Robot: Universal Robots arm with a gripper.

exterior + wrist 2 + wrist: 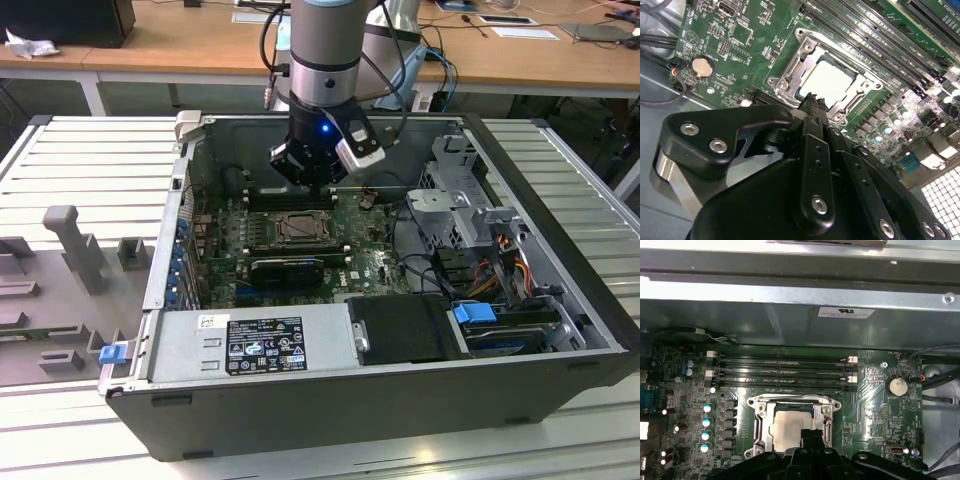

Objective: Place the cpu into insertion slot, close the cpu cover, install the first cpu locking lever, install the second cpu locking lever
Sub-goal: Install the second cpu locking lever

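The cpu (pixel 790 427) lies in the insertion slot (pixel 759 427), claw (pixel 811 434) just above.

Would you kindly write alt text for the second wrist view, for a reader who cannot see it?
A grey-topped cpu sits in the insertion slot on a green motherboard, with the silver cpu cover framing it. The black pincer fills the foreground, its tip at the socket's near edge. A round coin battery lies off to one side.

Blk end effector (pixel 812 107), silver screws
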